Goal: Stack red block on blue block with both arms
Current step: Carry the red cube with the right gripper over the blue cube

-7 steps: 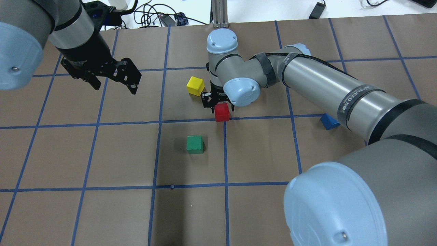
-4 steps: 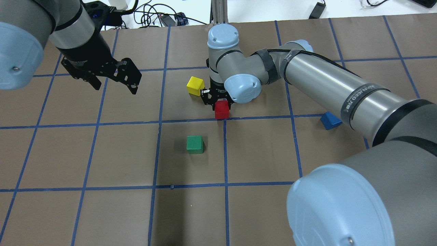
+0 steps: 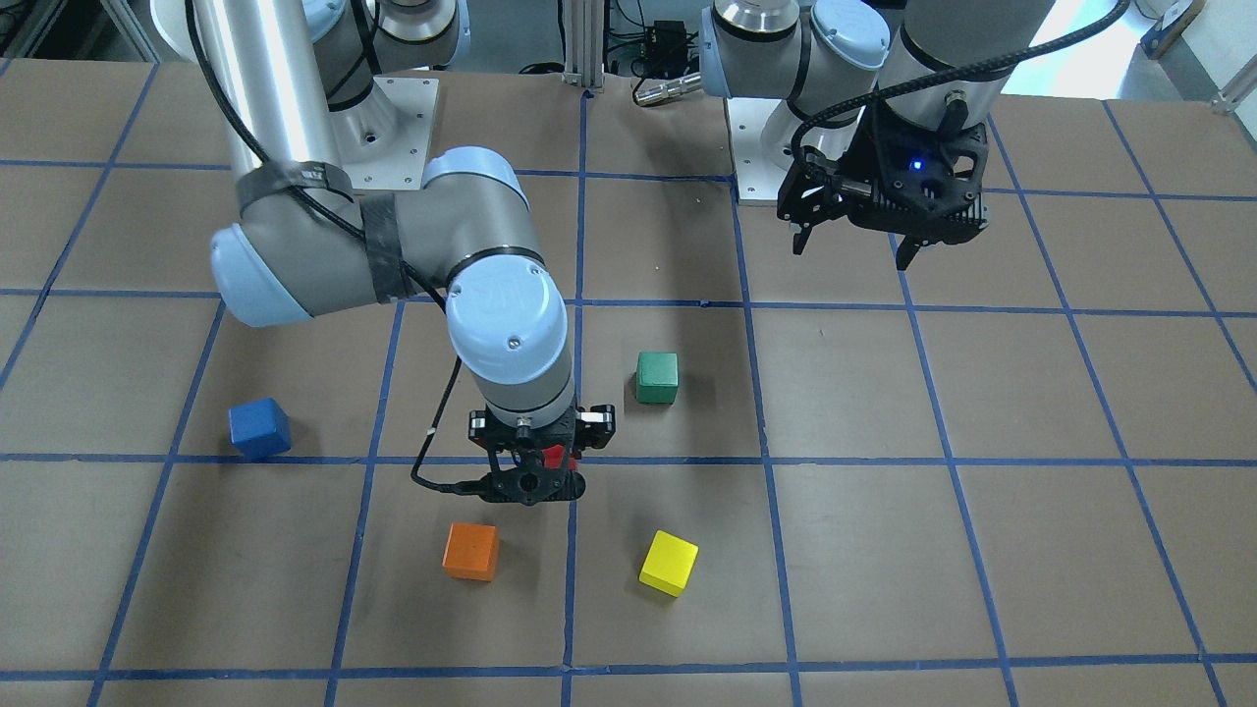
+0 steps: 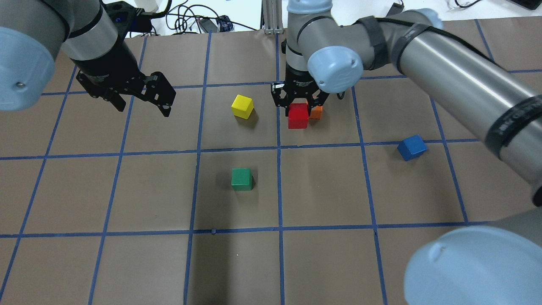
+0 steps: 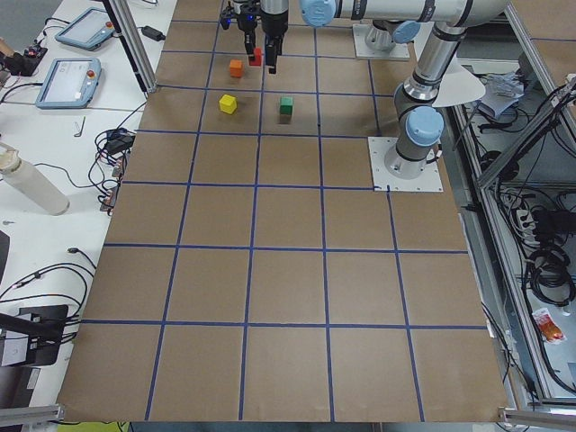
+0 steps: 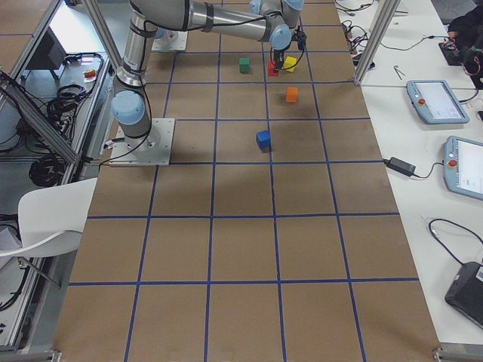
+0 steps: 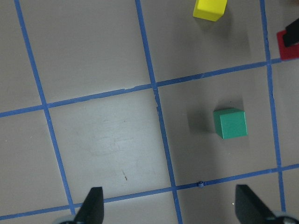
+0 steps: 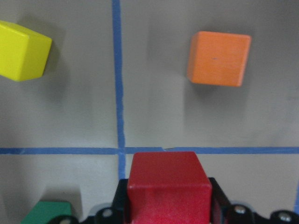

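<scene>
Carrying step of the stacking task. The right gripper point(image 4: 298, 109) clamps the red block point(image 4: 298, 116) between its fingers and holds it clear of the table point(image 4: 127, 190), near the orange block point(image 4: 316, 112) and the yellow block point(image 4: 242, 106). The blue block point(image 4: 411, 147) lies well apart on the robot's right, bare on top and turned slightly against the grid lines. The left gripper point(image 4: 143, 106) hovers empty over the left side, fingers spread wide. We judge the pick complete. The next move calls for carrying the red block over the blue one, matching its turn, lowering to contact, then releasing.
</scene>
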### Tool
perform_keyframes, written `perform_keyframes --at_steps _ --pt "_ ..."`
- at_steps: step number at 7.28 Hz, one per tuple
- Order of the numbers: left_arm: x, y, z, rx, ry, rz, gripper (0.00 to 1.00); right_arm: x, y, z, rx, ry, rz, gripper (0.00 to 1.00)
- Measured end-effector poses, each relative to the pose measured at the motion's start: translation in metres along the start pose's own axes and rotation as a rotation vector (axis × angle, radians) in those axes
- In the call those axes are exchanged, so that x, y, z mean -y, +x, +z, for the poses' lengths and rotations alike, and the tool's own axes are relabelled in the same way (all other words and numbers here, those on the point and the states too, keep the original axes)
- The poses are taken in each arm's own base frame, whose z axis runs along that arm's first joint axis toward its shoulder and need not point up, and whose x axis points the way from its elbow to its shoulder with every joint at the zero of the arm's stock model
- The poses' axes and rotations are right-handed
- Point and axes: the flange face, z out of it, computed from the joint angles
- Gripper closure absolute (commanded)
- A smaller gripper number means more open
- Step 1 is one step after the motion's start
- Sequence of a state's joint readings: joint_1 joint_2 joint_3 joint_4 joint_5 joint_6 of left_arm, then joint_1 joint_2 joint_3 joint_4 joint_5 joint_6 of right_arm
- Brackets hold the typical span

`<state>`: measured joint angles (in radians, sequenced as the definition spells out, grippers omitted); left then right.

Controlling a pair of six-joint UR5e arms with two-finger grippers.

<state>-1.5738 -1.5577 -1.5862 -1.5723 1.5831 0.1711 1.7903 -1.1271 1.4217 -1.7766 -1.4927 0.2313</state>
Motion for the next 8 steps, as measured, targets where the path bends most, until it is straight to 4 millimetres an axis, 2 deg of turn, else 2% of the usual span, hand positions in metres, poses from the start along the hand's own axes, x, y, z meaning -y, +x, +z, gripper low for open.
perform_keyframes --at_steps 2,3,4,6,7,8 --pt "0.0 0.0 0.0 0.0 0.0 0.0 0.0 -0.013 0.071 -0.052 0.002 -0.035 -0.036 1.0" --pt "0.0 0.0 0.0 0.0 0.0 0.0 0.0 -0.022 0.106 -0.065 -0.003 -0.053 -0.082 1.0" --pt "0.0 0.0 0.0 0.0 0.0 0.0 0.0 -0.032 0.139 -0.068 -0.012 -0.067 -0.135 1.0" --pt "0.001 0.0 0.0 0.0 0.0 -0.001 0.0 -0.039 0.204 -0.049 -0.012 -0.069 -0.221 1.0" --pt "0.001 0.0 0.0 0.0 -0.001 -0.001 0.0 -0.04 0.228 -0.034 -0.011 -0.051 -0.251 1.0" --pt "0.001 0.0 0.001 0.0 -0.001 -0.001 0.0 -0.039 0.241 -0.018 -0.018 -0.02 -0.279 1.0"
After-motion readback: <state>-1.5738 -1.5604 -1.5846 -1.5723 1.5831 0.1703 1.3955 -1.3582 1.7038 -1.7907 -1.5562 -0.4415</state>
